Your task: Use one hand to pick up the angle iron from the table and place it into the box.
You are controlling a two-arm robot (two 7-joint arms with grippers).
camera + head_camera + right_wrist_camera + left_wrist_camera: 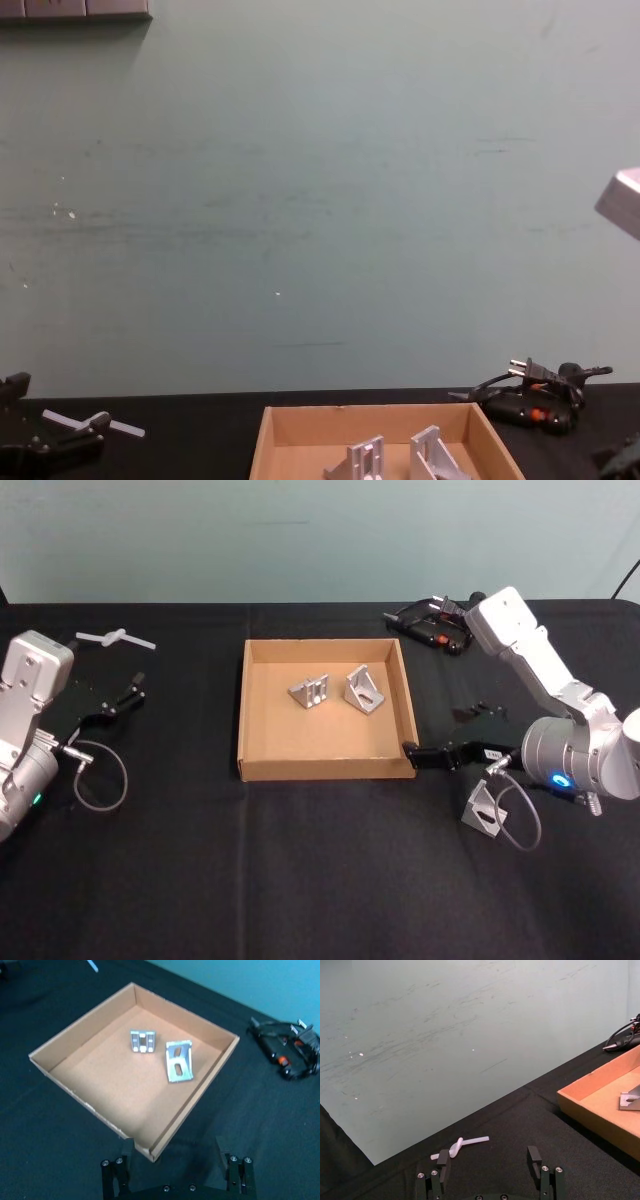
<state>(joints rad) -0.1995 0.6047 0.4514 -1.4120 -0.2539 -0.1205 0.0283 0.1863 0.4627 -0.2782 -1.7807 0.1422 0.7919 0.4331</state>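
We have two angle irons (310, 691) in the cardboard box (325, 768) before our right pincer (425, 755), which is wide open and empty; the third angle iron (486, 810) lies on the bench (300, 880) behind it. Left pincer (130, 690) rests open.

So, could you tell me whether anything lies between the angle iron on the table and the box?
Nothing separate does. The angle iron lies off the box's near right corner, with only that low wall to clear. The open right end effector sits at that corner.
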